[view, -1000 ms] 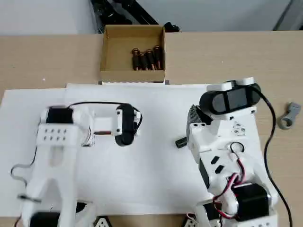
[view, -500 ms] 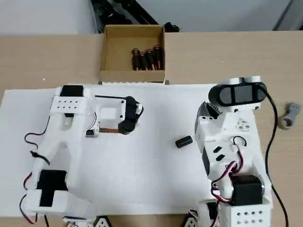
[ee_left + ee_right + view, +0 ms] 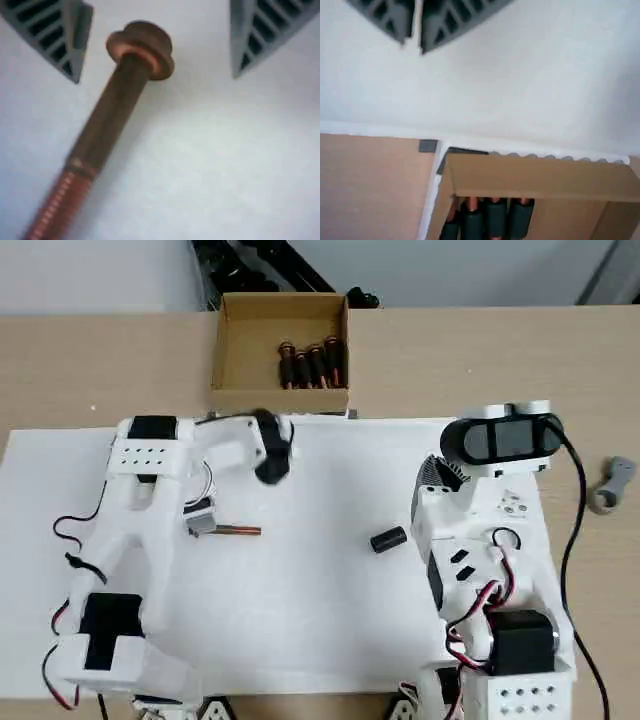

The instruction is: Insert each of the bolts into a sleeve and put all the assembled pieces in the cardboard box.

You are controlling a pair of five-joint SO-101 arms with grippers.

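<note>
The bolt lies flat on the white sheet, nearer the arms than the cardboard box and roughly below the box's left half. Its long axis runs parallel to the box's front wall. The flanged head sits at the left end, and the threaded tip points right toward the black sleeve, which lies well apart from the bolt, off the box's right front corner.

The left gripper is spread wide to either side of the bolt head, touching nothing.

The right gripper hangs over the sheet, its fingers nearly closed and empty, facing the box.

Assembled pieces lie side by side inside the box, which stands on the desk.
</note>
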